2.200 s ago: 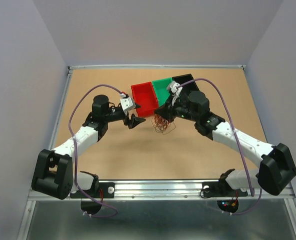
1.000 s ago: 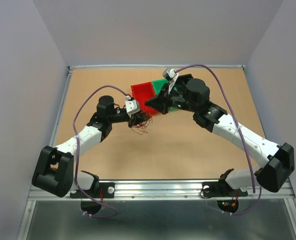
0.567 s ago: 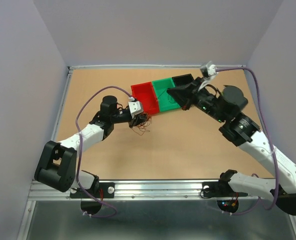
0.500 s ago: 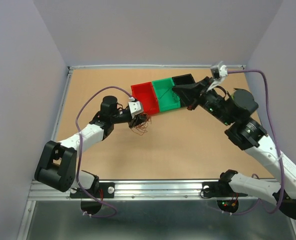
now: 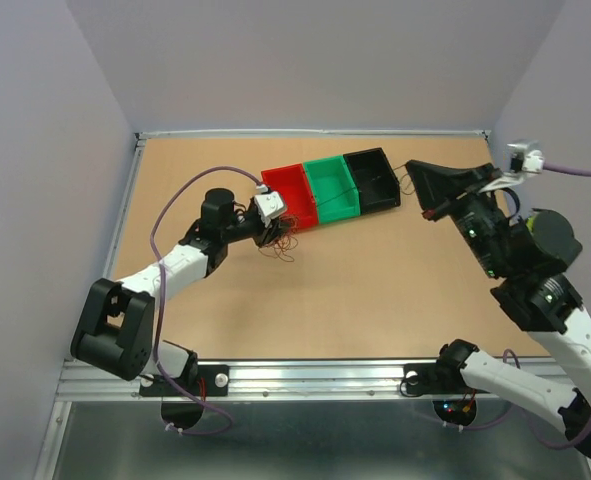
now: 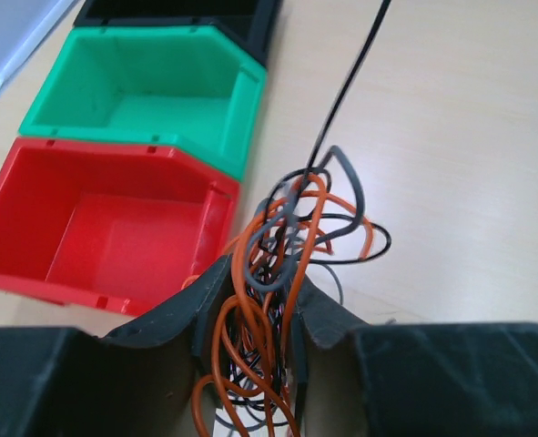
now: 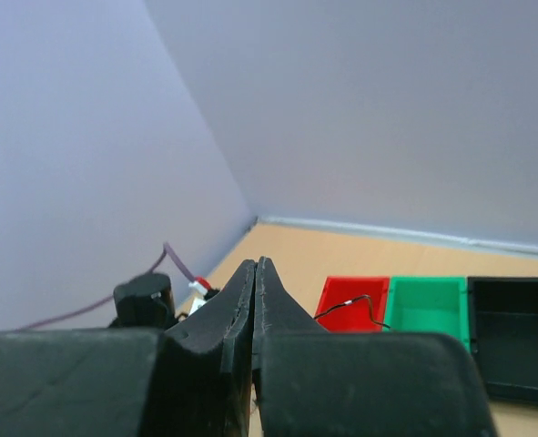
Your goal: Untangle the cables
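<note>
The cables are a small tangle of orange, black and grey wires [image 6: 291, 237] beside the red bin [image 5: 293, 192]. My left gripper [image 5: 275, 225] is shut on this tangle, and the wires run between its fingers in the left wrist view [image 6: 258, 273]. One black wire [image 6: 350, 82] runs straight up out of the tangle towards the far right. My right gripper [image 5: 412, 167] is raised right of the black bin [image 5: 372, 175]. Its jaws are pressed together in the right wrist view [image 7: 255, 264], and a thin black wire [image 7: 355, 302] comes out beside them.
The red bin, a green bin [image 5: 333, 185] and the black bin stand in a row at the back middle of the brown table [image 5: 375, 290]. All three bins hold nothing. A metal rail [image 5: 305, 375] runs along the near edge.
My right arm has swung from over the bins to the right and upward, drawing a black wire out. My left gripper has closed on the tangle and holds it by the red bin.
</note>
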You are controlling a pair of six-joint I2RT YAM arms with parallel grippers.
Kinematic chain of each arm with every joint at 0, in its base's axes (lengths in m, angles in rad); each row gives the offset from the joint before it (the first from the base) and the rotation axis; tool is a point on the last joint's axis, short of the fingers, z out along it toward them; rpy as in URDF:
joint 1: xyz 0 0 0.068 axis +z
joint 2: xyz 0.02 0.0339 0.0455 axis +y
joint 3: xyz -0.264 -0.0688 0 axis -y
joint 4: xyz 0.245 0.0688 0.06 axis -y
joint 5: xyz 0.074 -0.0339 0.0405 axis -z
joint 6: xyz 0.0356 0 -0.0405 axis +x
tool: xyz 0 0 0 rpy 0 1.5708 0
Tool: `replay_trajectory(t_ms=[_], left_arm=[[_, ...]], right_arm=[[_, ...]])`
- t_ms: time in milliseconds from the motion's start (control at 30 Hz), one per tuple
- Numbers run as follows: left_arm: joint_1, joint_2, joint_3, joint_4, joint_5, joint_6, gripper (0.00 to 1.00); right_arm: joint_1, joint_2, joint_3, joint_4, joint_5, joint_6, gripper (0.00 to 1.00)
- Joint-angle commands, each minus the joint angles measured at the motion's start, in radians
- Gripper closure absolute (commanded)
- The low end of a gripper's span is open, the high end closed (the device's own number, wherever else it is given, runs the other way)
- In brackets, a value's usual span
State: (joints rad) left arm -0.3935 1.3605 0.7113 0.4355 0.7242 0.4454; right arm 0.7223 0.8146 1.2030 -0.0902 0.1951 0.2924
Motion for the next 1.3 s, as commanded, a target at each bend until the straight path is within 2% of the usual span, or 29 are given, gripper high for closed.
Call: replay_trajectory(t_ms=[0,133,300,467,633,667,767,867,900,933,1000,1067,1167,1200,1267], left_arm=[[0.030,0.061,0.071,-0.026,-0.126,-0.045,0.64],[0.045,0.104,0.111,-0.046,-0.137,-0.066,0.64],[0.065,0.105,0.123,-0.058,-0.132,-0.079,0.66],[0.090,0.022,0.093,-0.058,-0.080,-0.085,0.67],[0.090,-0.107,0.073,-0.121,0.046,-0.042,0.68],[0.090,-0.118,0.083,-0.147,0.078,-0.028,0.68],[0.082,-0.153,0.103,-0.242,0.144,0.001,0.68],[0.070,-0.173,0.117,-0.293,0.149,0.022,0.68],[0.062,-0.179,0.119,-0.309,0.126,0.029,0.68],[0.042,-0.181,0.117,-0.313,0.109,0.033,0.68],[0.019,-0.193,0.111,-0.311,0.048,0.049,0.68],[-0.010,-0.193,0.103,-0.307,0.020,0.053,0.68],[-0.039,-0.176,0.103,-0.307,-0.035,0.059,0.68],[-0.056,-0.161,0.105,-0.314,-0.045,0.070,0.69],[-0.068,-0.143,0.120,-0.334,-0.042,0.088,0.71]], right_arm=[[0.005,-0.121,0.136,0.064,0.214,-0.013,0.99],[0.005,-0.143,0.217,-0.008,0.231,-0.010,1.00],[0.005,-0.146,0.164,-0.031,0.242,-0.003,1.00],[0.005,-0.134,-0.040,-0.033,0.221,0.034,0.99],[0.005,-0.170,-0.241,-0.051,0.259,0.077,0.96],[0.005,-0.184,-0.300,-0.054,0.262,0.086,0.94],[0.005,-0.193,-0.384,-0.057,0.248,0.099,0.77],[0.005,-0.155,-0.448,-0.054,0.215,0.085,0.41],[0.003,-0.119,-0.459,-0.039,0.189,0.056,0.26],[0.005,-0.100,-0.464,-0.025,0.176,0.038,0.19],[0.005,-0.045,-0.462,0.024,0.118,-0.007,0.12],[0.005,-0.020,-0.467,0.076,0.046,-0.035,0.09],[0.005,0.027,-0.480,0.207,-0.153,-0.097,0.08],[0.005,0.046,-0.479,0.252,-0.266,-0.139,0.08],[0.005,0.108,-0.452,0.274,-0.333,-0.179,0.08]])
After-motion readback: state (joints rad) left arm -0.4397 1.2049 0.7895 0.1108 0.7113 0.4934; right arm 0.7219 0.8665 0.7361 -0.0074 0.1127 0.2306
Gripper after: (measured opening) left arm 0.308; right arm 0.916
